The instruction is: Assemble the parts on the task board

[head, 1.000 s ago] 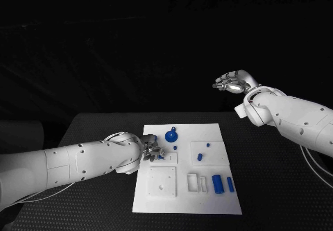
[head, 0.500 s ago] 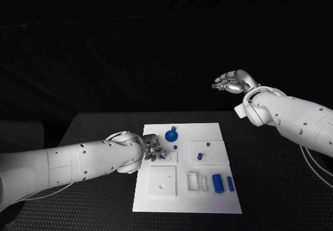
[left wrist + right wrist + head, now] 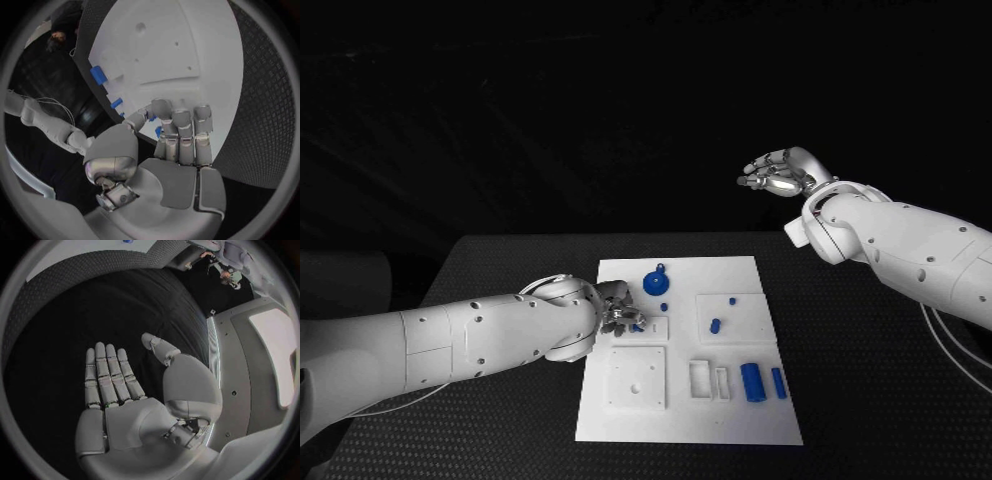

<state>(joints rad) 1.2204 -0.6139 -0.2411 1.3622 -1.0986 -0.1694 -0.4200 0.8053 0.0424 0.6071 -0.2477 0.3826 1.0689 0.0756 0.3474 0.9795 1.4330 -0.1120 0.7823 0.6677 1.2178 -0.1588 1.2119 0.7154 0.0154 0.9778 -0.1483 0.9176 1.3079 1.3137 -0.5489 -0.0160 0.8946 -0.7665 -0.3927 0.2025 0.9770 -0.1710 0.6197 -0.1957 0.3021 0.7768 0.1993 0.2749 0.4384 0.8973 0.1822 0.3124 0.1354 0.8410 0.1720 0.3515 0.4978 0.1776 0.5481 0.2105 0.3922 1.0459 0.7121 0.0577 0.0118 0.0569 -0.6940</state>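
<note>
Two hands: left hand (image 3: pixel 619 312) pinches a blue part (image 3: pixel 157 131) over the board (image 3: pixel 733 420), right hand (image 3: pixel 776 172) raised, part open.

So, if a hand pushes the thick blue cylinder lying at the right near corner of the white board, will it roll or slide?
The thick blue cylinder lies on its side, so it would probably roll sideways. It looks stiff, small and likely light. The white board seems smooth, so it may also slip.
</note>
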